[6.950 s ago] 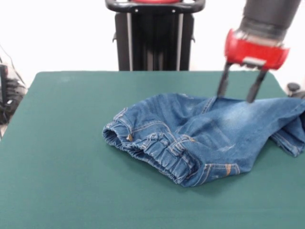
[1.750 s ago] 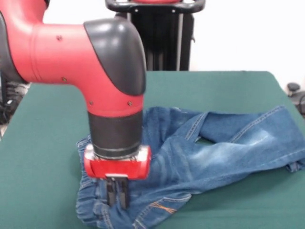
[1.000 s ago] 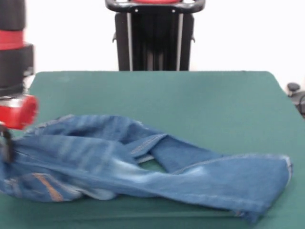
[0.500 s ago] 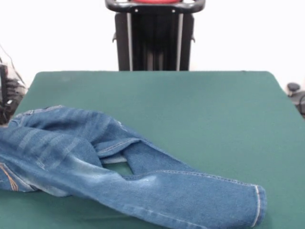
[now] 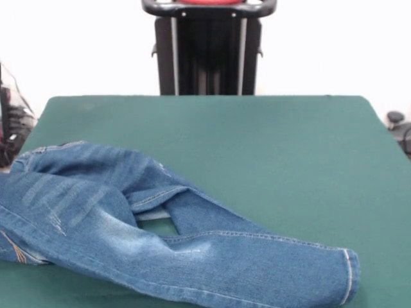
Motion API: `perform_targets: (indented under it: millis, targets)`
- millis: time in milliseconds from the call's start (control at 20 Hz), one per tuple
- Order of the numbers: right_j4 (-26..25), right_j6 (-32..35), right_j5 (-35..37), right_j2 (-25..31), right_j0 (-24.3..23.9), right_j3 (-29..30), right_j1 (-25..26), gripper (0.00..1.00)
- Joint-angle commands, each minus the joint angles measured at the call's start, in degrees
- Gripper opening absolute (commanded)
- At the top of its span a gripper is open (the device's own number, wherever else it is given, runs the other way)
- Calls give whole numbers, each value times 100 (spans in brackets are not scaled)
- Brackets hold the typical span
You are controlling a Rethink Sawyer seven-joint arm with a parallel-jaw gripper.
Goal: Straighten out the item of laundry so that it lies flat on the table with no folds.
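Observation:
The blue denim jeans [image 5: 122, 218] lie on the dark green table [image 5: 276, 147] at its front left. The waist end runs off the picture's left edge. One leg [image 5: 257, 263] stretches to the lower right and ends in a hem near the front edge. The other leg is folded under, and a small gap of green shows between them. The cloth has some wrinkles and a fold at the crotch. The gripper does not show in this view.
The robot's black pedestal [image 5: 209, 48] stands at the table's far side. Dark cables and gear [image 5: 9, 125] sit off the table's left edge. A small dark object [image 5: 395, 119] sits off the right edge.
Over the earlier frames the arm dragged the jeans from the right to the front left, then left the picture. Since half a second ago the jeans have settled a little.

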Motion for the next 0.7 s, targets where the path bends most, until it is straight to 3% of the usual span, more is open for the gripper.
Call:
perform_targets:
  millis: [50,350,700]
  targets:
    - [-183,-1652,805,557,404,713,303,100]
    - [-167,-1555,903,513,451,854,197,100]
    - [-145,-1000,910,280,712,1347,-332,100]
